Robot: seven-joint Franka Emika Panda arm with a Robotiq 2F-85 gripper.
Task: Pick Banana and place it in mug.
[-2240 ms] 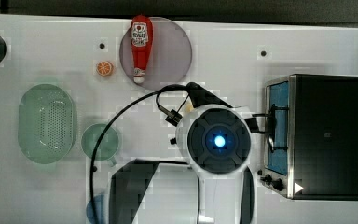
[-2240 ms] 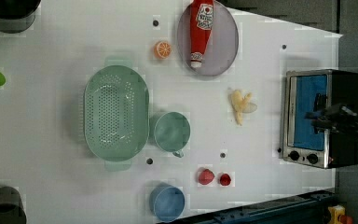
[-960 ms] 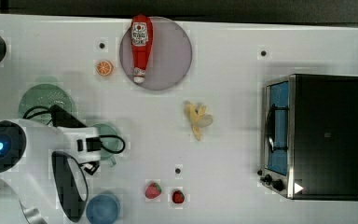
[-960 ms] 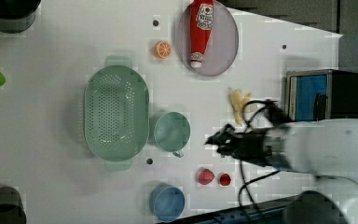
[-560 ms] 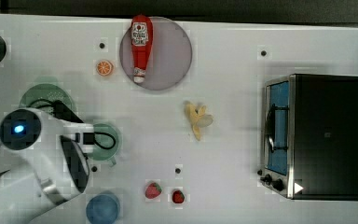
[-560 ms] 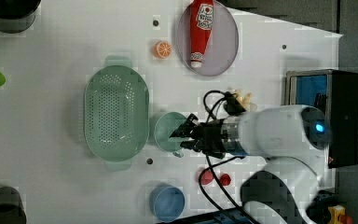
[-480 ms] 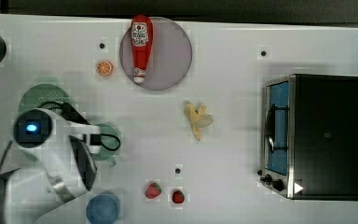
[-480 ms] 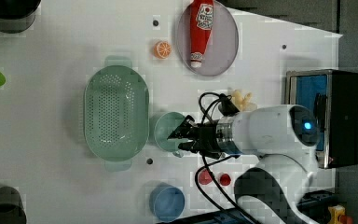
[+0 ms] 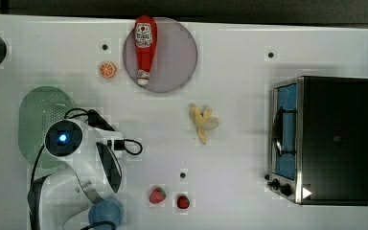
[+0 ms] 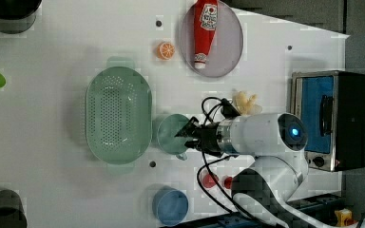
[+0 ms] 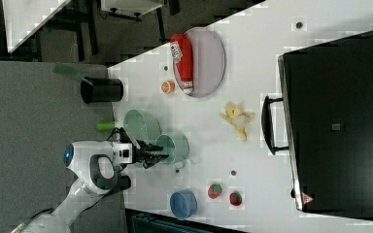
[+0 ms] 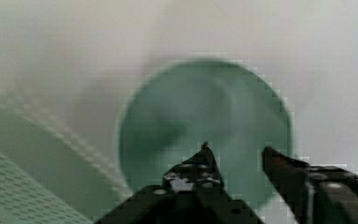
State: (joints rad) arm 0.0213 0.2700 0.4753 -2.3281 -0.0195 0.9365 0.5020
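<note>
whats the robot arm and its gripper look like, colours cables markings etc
The arm is glossy white with rounded segments and dark joint bands, plus a glowing blue ring light near the wrist. Black cables loop loosely along it. The gripper is black, with two pointed fingers and small pale screw heads.
</note>
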